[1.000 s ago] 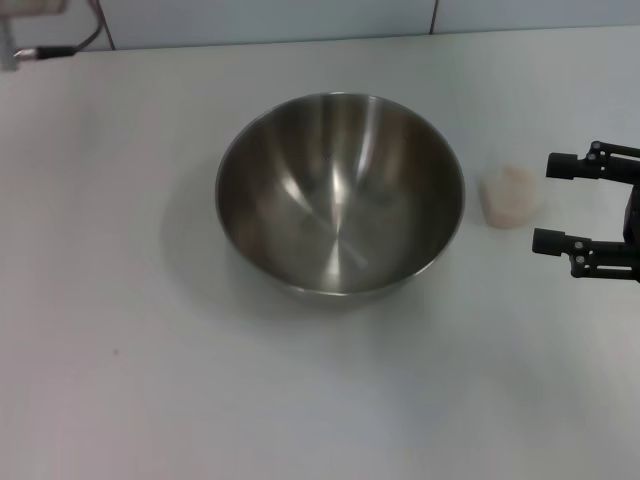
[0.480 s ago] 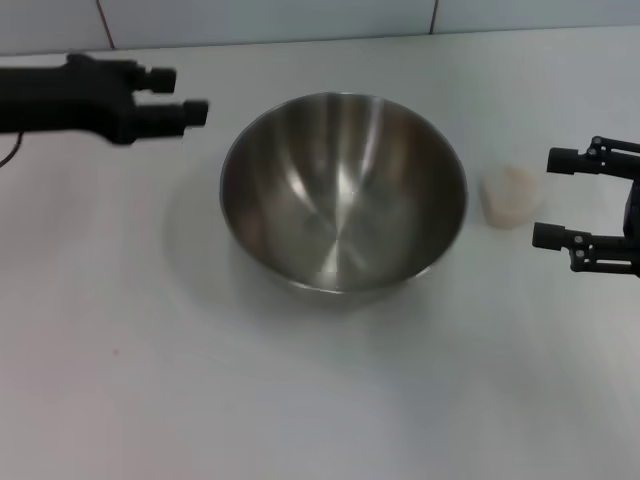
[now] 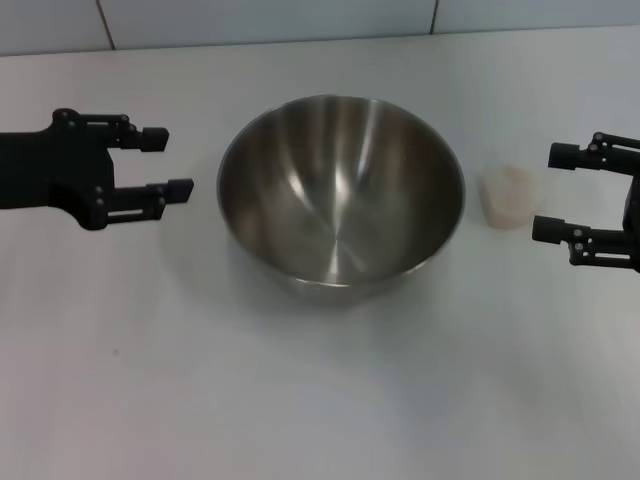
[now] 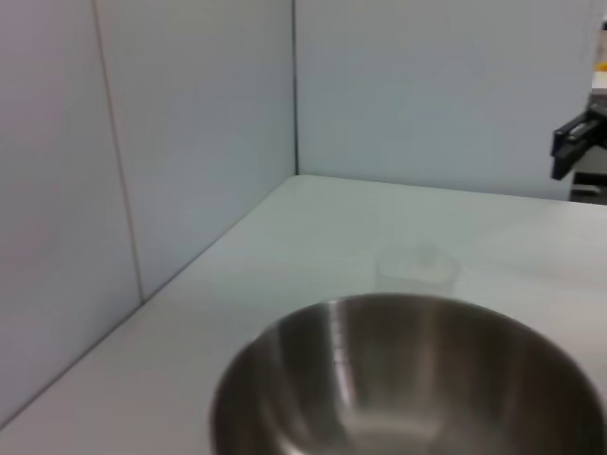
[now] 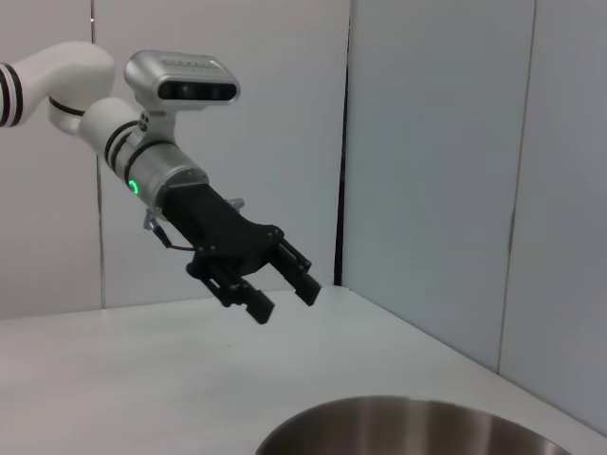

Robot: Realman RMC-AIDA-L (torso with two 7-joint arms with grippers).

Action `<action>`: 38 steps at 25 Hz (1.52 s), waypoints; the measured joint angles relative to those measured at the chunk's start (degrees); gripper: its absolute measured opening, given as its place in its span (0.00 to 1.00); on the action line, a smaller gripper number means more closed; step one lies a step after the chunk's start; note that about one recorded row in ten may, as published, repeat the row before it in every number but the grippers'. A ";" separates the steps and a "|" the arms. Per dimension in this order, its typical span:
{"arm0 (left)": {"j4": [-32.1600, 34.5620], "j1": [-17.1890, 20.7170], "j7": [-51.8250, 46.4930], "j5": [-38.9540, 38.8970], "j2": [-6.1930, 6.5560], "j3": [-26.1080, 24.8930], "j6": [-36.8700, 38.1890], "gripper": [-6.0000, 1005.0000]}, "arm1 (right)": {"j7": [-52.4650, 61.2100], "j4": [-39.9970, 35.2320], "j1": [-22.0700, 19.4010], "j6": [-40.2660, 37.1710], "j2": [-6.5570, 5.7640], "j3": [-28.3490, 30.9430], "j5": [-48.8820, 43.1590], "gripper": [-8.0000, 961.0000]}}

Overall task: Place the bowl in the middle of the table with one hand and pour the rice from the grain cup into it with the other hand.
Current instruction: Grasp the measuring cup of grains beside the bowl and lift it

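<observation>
The steel bowl [image 3: 340, 190] stands empty near the middle of the white table [image 3: 300, 400]. My left gripper [image 3: 172, 162] is open and empty just left of the bowl's rim, not touching it. The clear grain cup [image 3: 508, 195], holding pale rice, stands upright just right of the bowl. My right gripper [image 3: 548, 192] is open and empty just right of the cup, jaws facing it. The left wrist view shows the bowl [image 4: 408, 379], the faint cup [image 4: 415, 268] behind it and the right gripper [image 4: 574, 147]. The right wrist view shows the left gripper [image 5: 285, 289] above the table beyond the bowl's rim [image 5: 417, 427].
Grey wall panels [image 3: 300, 20] run along the table's far edge. Bare tabletop lies in front of the bowl.
My left arm came into view from the left, then dropped lower and is still moving near the bowl's left rim. The bowl, the cup and my right gripper have stayed put.
</observation>
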 joint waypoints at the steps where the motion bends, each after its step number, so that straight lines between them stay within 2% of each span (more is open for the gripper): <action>1: -0.11 -0.12 0.00 0.07 0.07 0.08 0.64 0.62 | 0.00 0.00 0.00 0.00 0.00 0.00 0.00 0.80; 7: -0.41 -0.45 0.07 1.38 0.03 0.52 2.04 0.62 | 0.02 0.19 -0.31 0.51 0.11 0.43 0.07 0.80; 14: -1.06 -0.05 0.34 0.87 -0.52 -0.21 0.65 0.62 | -0.18 2.26 -1.04 0.69 0.14 4.93 0.14 0.80; 17: -4.04 0.40 2.44 -0.96 -0.71 -0.97 -0.52 0.62 | -0.40 3.37 -1.56 1.06 0.14 6.30 0.13 0.80; 18: -6.05 0.50 4.44 -2.41 -0.68 -1.79 -0.60 0.62 | -0.54 3.85 -2.05 2.01 0.14 6.95 0.13 0.80; 24: -6.05 0.50 4.44 -2.41 -0.68 -1.79 -0.60 0.62 | -0.73 5.62 -3.14 4.88 0.20 7.49 0.14 0.79; 25: -7.78 0.01 5.48 -3.54 -0.36 -2.31 -0.18 0.62 | -1.09 6.74 -3.26 5.24 0.13 7.99 0.14 0.79; 34: -9.36 -0.24 6.12 -3.21 -0.60 -0.79 -0.41 0.62 | -4.35 11.27 -3.79 6.65 0.08 12.25 0.09 0.79; 38: -9.36 -0.28 6.14 -3.21 -0.58 -0.72 -0.45 0.62 | -5.96 14.15 -4.25 11.22 0.16 12.75 0.09 0.80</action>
